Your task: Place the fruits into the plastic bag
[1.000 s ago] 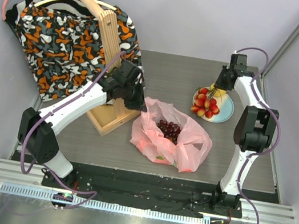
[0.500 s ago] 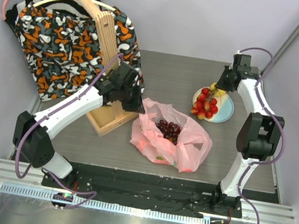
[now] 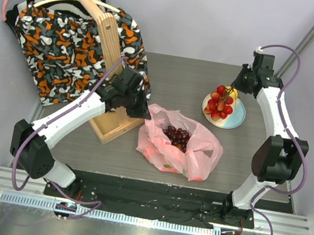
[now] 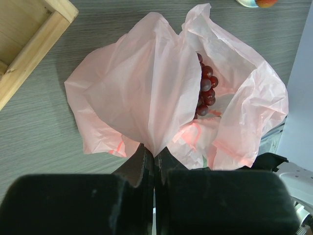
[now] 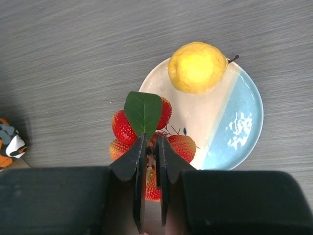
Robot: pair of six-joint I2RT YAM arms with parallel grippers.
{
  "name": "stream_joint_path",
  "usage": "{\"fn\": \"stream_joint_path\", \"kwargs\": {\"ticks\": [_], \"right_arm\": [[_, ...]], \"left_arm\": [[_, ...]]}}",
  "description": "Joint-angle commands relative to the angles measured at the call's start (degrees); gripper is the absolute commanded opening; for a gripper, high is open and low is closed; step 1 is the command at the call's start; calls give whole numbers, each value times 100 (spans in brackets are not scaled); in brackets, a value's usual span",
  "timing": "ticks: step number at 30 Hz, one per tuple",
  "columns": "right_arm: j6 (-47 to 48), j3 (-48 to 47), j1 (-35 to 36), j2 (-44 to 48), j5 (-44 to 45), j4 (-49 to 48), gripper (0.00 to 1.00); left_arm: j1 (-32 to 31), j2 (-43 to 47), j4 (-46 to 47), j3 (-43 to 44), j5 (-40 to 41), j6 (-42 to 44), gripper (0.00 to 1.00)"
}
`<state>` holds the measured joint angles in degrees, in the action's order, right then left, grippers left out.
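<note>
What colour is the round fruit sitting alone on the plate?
Yellow; the lemon-like fruit shows best in the right wrist view.

The grey wood-grain table (image 3: pixel 182 79) is carrying a crumpled pink plastic bag (image 3: pixel 202 153) near its middle, a pale blue plate (image 3: pixel 238 115) at the far right, and a wooden frame (image 3: pixel 116 125) standing on the left.

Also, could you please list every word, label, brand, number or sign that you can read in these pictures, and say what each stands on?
No text can be read.
Translucent pink plastic bag: faint red and green print marks show through its crumpled film, too distorted to read.
Pale blue round plate, red strawberry bunch, orange-black patterned cloth, wooden frame: no lettering visible.
</note>
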<state>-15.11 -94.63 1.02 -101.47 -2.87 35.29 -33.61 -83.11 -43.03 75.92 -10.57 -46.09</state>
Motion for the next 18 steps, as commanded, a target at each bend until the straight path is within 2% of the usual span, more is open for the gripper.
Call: {"fn": "stream_joint_path", "kwargs": {"ticks": [1, 8, 18], "right_arm": [[96, 50, 13, 540, -3, -66, 1], [105, -11, 13, 918, -73, -4, 1], [26, -767, 30, 1182, -283, 154, 1]], "left_arm": [[91, 243, 172, 72, 107, -94, 0], [91, 243, 137, 133, 99, -67, 0], [91, 234, 128, 204, 99, -94, 0]]}}
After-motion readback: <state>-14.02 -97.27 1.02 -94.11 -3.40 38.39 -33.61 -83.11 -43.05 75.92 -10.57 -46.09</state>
